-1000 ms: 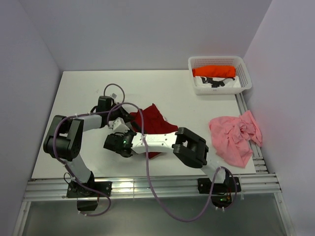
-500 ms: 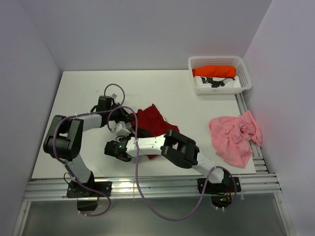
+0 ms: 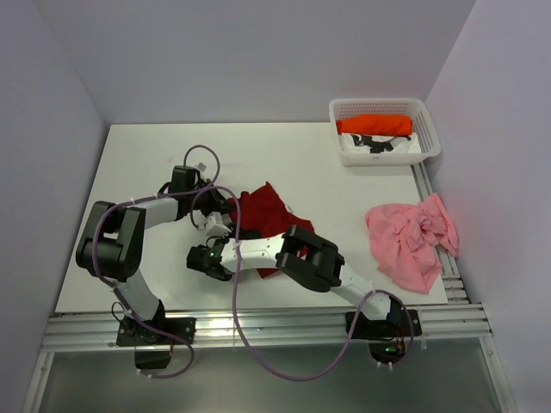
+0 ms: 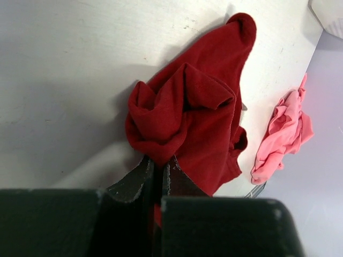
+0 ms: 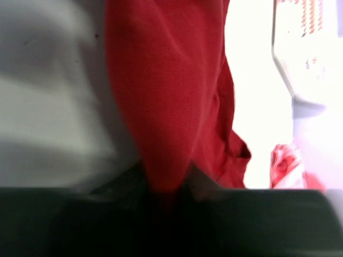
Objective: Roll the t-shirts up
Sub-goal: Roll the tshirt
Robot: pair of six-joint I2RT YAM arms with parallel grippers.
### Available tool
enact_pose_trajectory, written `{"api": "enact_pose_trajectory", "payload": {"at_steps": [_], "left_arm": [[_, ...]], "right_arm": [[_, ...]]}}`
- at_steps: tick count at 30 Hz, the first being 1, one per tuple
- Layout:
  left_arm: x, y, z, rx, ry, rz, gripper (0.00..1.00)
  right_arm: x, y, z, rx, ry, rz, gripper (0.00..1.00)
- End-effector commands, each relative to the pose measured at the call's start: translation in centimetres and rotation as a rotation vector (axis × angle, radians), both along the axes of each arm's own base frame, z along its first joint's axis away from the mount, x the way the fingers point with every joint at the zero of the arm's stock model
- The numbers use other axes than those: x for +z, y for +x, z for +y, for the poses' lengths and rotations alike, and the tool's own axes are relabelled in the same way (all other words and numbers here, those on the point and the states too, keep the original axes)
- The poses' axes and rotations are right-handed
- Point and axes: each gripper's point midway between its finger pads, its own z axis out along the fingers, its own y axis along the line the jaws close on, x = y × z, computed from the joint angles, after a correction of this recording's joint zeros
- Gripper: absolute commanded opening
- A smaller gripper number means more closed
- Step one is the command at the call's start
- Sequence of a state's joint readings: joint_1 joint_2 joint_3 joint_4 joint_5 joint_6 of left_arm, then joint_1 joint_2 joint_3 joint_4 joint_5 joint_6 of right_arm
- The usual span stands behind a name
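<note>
Four t-shirts showed in the overhead view. The dark red t-shirt point(image 3: 265, 212) lay crumpled at the centre of the table point(image 3: 146, 155). The pale pink t-shirt point(image 3: 409, 241) was heaped at the right edge, and the orange t-shirt point(image 3: 374, 126) and a white one with black print sat in the white basket point(image 3: 383, 104) at upper right. The left gripper point(image 3: 225, 217) met the red cloth's left side. The right gripper point(image 3: 200, 259) lay just below it at centre left, its forearm crossing the shirt's lower edge.

On the left wrist view I saw the left gripper point(image 4: 158, 167) at bottom centre with its jaws pinched together on a fold of the dark red t-shirt point(image 4: 187, 107), which bunched up toward the top of the frame. The pale pink t-shirt point(image 4: 284, 134) lay well apart at the right.

Through the right wrist view, badly blurred, the dark red t-shirt point(image 5: 166, 96) filled the middle and narrowed down between the dark jaws of the right gripper point(image 5: 167, 188). I could not tell whether they had clamped it. A bit of the pale pink t-shirt point(image 5: 284, 166) showed at lower right.
</note>
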State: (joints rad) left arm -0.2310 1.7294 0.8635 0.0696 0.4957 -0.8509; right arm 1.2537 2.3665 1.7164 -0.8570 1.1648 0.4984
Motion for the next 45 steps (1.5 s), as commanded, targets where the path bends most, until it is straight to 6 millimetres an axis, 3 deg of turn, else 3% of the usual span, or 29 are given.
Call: {"api": "enact_pose_trajectory", "payload": {"at_steps": [1,3,6,7,8,11,12,13,15,16,20,23,24,26,30,32,33,40,45], "left_arm": [[1.5,0.7,-0.4,-0.045,-0.019,-0.048,0.0],[1.8,0.8,-0.5,-0.052,-0.026,-0.059,0.05],[2.2,0.7,-0.4,-0.056,-0.021,-0.065,0.14],[2.5,1.0,-0.3,-0.052,-0.016,-0.072,0.21],[2.8,1.1,-0.2,-0.052,-0.012,-0.079,0.26],[3.7,1.6,0.5,-0.045,-0.003,-0.098,0.42],[4.0,1.9,0.9,-0.038,-0.002,-0.106,0.47],[4.1,2.1,1.8,-0.02,-0.001,-0.09,0.62],[4.9,2.6,3.0,0.004,-0.005,-0.104,0.83],[5.3,2.9,3.4,0.009,-0.004,-0.115,0.92],[6.6,2.9,4.9,0.044,0.031,-0.147,0.93],[7.0,2.3,5.0,0.04,0.033,-0.165,0.94],[6.7,1.8,4.9,0.033,0.029,-0.165,0.94],[6.6,1.4,4.7,0.028,0.026,-0.173,0.94],[5.6,0.5,3.4,0.003,0.012,-0.171,0.94],[5.2,0.3,2.4,-0.013,0.0,-0.182,0.94],[5.1,-0.1,1.6,-0.026,-0.01,-0.191,0.94],[4.5,-1.4,0.0,-0.035,-0.021,-0.225,0.93],[4.0,-2.3,0.6,0.003,-0.02,-0.264,0.93]], "right_arm": [[0.8,0.8,-0.2,-0.021,0.027,-0.036,0.22],[0.8,0.7,0.3,-0.012,0.069,-0.002,0.0],[1.2,0.1,1.5,0.033,0.163,0.094,0.0],[0.9,-0.4,1.4,0.055,0.162,0.133,0.0],[2.1,-0.3,1.5,0.062,0.209,0.147,0.0],[1.8,-0.5,1.5,0.086,0.288,0.227,0.0],[3.0,-0.3,2.1,0.102,0.368,0.236,0.0],[1.8,-1.2,2.1,0.128,0.399,0.323,0.0],[2.5,-0.3,2.3,0.147,0.524,0.373,0.0],[1.7,-0.5,1.6,0.144,0.536,0.41,0.0],[1.8,-0.5,1.2,0.201,0.707,0.547,0.0],[2.0,0.2,0.3,0.217,0.847,0.617,0.0],[1.8,-0.7,0.9,0.262,0.916,0.694,0.0],[2.0,0.1,0.2,0.258,0.997,0.726,0.0],[1.8,-1.3,0.9,0.35,1.16,0.883,0.0],[1.8,-1.1,0.5,0.354,1.251,0.921,0.0],[2.1,-2.0,0.8,0.396,1.328,0.981,0.0],[1.6,-1.4,-1.6,0.387,1.625,1.139,0.0],[0.3,-0.2,-2.7,0.319,1.662,1.159,0.0]]}}
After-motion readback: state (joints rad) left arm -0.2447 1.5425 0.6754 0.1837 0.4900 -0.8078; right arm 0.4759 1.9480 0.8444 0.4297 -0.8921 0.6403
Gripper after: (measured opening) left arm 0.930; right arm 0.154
